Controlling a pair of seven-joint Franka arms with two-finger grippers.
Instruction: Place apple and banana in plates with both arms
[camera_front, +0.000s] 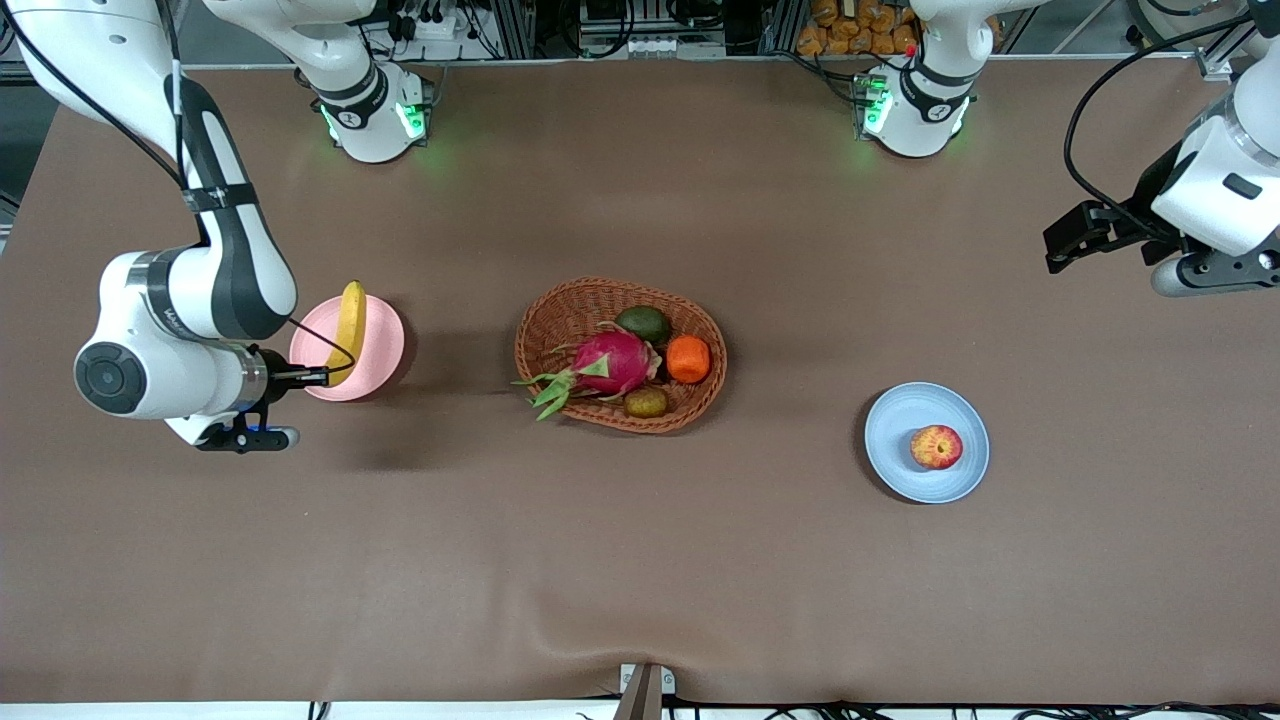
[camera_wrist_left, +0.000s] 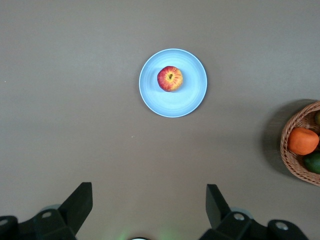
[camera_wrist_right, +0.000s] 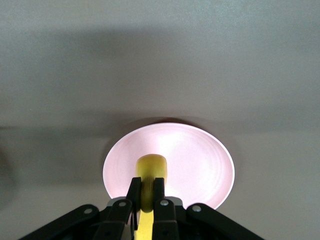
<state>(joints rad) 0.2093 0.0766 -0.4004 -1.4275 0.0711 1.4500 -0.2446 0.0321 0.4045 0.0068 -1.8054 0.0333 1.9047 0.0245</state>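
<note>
Left gripper (camera_wrist_left: 145, 212) spread wide — right gripper (camera_wrist_right: 145, 200) clamped.

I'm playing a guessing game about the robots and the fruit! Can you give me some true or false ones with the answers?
1. The small round red apple sits on the pale blue round plate. True.
2. The right pincer is open and empty. False: it is shut on the long yellow banana over the pale pink round plate.
3. The left pincer is open. True.
4. The oval brown wicker basket holds the apple. False: it holds other fruit.
</note>
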